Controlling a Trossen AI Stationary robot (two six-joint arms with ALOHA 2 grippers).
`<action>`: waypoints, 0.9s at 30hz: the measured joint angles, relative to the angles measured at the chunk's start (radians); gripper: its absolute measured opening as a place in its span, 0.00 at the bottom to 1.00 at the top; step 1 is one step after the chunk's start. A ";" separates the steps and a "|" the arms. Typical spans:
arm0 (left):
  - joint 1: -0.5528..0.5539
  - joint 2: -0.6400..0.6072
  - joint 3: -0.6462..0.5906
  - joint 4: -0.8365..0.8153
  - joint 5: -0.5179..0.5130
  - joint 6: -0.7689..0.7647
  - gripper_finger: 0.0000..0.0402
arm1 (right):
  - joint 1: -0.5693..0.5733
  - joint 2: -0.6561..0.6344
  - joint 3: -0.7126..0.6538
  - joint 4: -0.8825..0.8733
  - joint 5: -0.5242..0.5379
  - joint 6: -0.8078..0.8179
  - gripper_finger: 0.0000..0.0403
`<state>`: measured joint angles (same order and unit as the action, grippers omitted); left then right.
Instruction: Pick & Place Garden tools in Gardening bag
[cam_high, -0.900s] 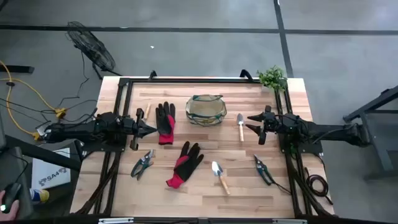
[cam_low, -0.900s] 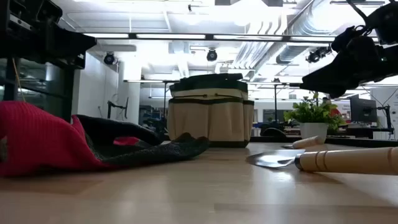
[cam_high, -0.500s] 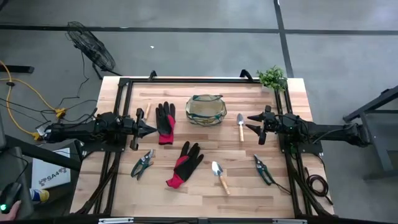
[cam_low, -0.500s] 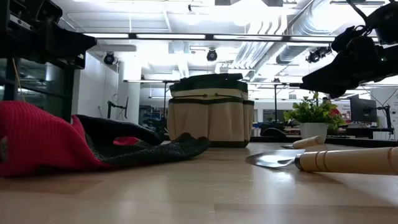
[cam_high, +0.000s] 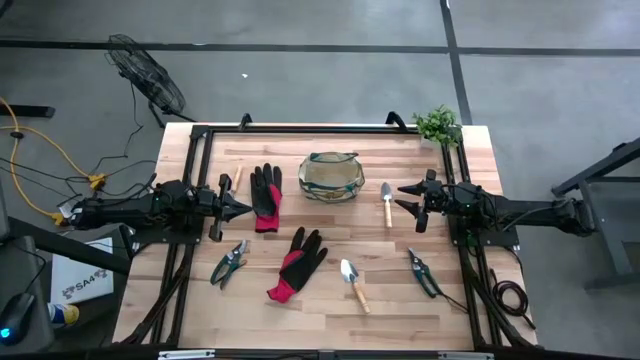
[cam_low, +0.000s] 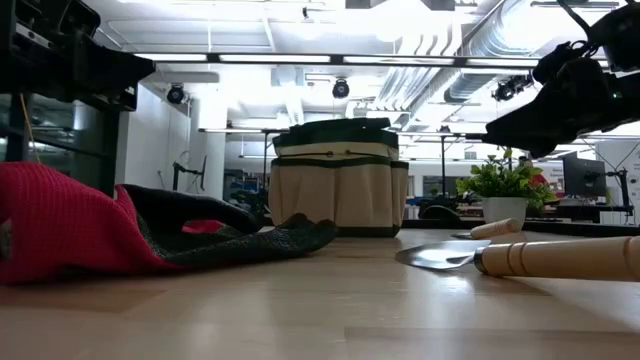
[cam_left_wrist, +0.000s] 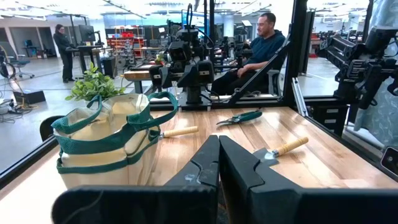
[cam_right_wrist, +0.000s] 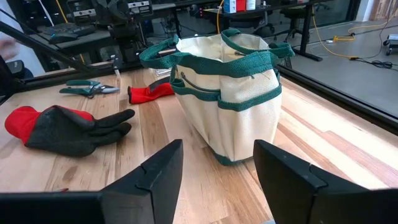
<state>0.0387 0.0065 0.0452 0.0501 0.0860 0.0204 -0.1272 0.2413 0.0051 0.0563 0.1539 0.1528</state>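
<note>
A green potted plant (cam_high: 437, 124) stands on the far right corner of the tabletop (cam_high: 330, 300). A floor fan (cam_high: 146, 84) sits off the tabletop's far left corner, and yellow cables (cam_high: 40, 150) trail along the floor beyond its left side. Past the tabletop, a seated person (cam_left_wrist: 256, 51) and a standing person (cam_left_wrist: 62, 42) show in the room.

Around my light wooden slatted table (cam_high: 330, 310) lies grey concrete floor (cam_high: 300, 80); a black standing fan (cam_high: 145, 75) rests there, under bright white ceiling striplights (cam_low: 280, 58).
</note>
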 joint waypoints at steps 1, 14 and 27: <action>0.000 0.000 0.000 0.000 0.000 0.000 0.00 | 0.000 0.000 0.000 0.000 0.000 0.000 0.47; 0.000 0.000 0.000 0.000 0.000 0.000 0.00 | 0.000 0.000 0.000 0.000 0.000 0.001 0.47; 0.000 0.002 -0.005 0.106 -0.013 0.072 0.00 | 0.001 0.000 0.000 0.045 0.053 0.027 0.47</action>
<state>0.0387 0.0088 0.0405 0.1558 0.0730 0.0926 -0.1267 0.2413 0.0051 0.1009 0.2066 0.1796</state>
